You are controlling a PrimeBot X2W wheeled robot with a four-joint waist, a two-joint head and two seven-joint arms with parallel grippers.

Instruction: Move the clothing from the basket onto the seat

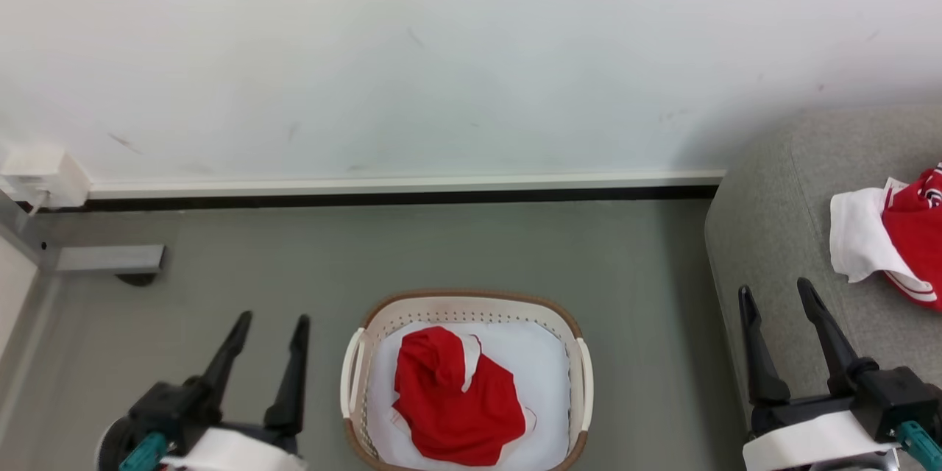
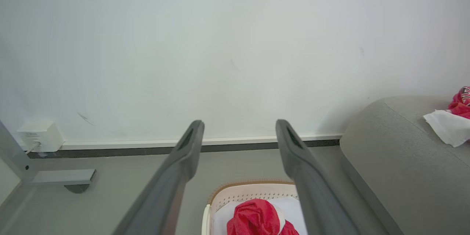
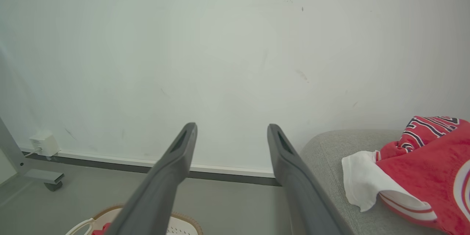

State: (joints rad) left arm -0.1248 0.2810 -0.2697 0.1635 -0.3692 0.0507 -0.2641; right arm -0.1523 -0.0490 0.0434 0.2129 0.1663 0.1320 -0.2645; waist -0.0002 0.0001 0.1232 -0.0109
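The left gripper (image 1: 273, 318) and right gripper (image 1: 774, 285) each have two long black tapering fingers (image 1: 758, 353), a black base, a white cuff and a teal part.

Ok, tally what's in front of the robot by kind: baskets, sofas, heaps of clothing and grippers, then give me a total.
Rounded cream-white plastic laundry basket: 1
Large grey fabric sofa: 1
Soft red-and-white fabric clothing heaps: 2, one heap in the basket, one heap on the sofa
Dark two-fingered grippers, both open: 2, left gripper, right gripper
Total: 6
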